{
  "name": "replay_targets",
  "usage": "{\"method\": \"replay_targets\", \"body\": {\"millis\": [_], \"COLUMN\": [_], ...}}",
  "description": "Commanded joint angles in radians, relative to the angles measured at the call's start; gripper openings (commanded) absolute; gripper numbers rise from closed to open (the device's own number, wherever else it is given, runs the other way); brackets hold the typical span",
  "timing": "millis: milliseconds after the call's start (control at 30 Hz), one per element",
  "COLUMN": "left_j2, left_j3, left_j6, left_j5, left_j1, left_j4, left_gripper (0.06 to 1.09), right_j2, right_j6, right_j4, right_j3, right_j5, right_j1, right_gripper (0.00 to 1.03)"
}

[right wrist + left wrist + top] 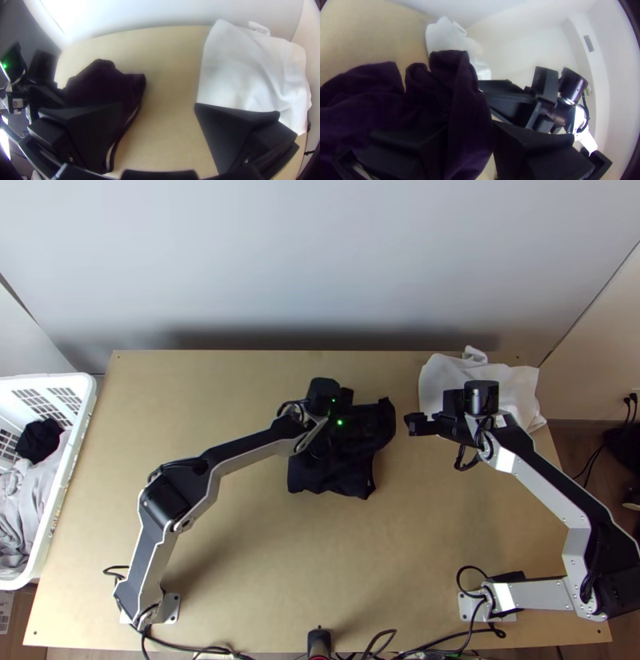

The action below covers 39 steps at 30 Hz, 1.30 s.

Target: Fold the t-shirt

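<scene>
The dark t-shirt [340, 468] lies bunched at the middle of the table, partly under my left gripper [349, 408]. In the left wrist view, a raised fold of the dark t-shirt [461, 96] runs between the fingers of my left gripper [470, 133], which is partly open. To the right of the shirt, my right gripper [416, 424] stands apart from it. The right wrist view has my right gripper [159, 105] open with nothing between its fingers, the dark t-shirt [100, 86] being beyond one finger.
A crumpled white cloth [448, 376] lies at the table's back right corner, partly beneath the right arm. A white basket [60, 500] with grey and dark cloths stands at the left edge. Bare wood [240, 540] spreads in front of the shirt.
</scene>
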Motion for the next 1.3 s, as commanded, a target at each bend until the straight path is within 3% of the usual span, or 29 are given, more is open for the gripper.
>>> {"method": "replay_targets", "body": {"millis": [0,300,467,667,967,1167,1267], "left_j2": [-0.050,-0.067,-0.079,-0.094,-0.050,-0.013,-0.009], "left_j3": [0.004,-0.005,-0.015,-0.067,-0.093,-0.088,-0.091], "left_j6": [-0.006,-0.066,-0.103,-0.086,-0.045,-0.031,-0.014], "left_j5": [-0.012,0.027,0.079,0.122,0.120,0.117,0.117], "left_j1": [0.014,-0.022,-0.044,-0.076,-0.039,-0.015,-0.006], "left_j4": [0.023,0.035,0.026,0.023,0.017,0.011,0.011], "left_gripper": [0.57,0.57,0.52,0.51,0.52,0.54,0.72], "right_j2": [0.000,-0.003,0.005,0.011,0.017,0.161,0.203], "right_j6": [0.002,0.005,0.005,0.014,0.088,0.260,0.269], "right_j4": [0.007,0.007,0.009,0.012,-0.076,-0.206,-0.223], "right_j3": [-0.003,0.013,0.016,0.036,0.263,0.448,0.456], "right_j5": [0.000,0.002,0.002,0.000,-0.003,-0.208,-0.231], "right_j1": [0.006,0.006,0.006,0.006,0.083,0.110,0.139], "right_gripper": [0.98,0.98,0.98,0.98,0.98,0.98,0.98]}}
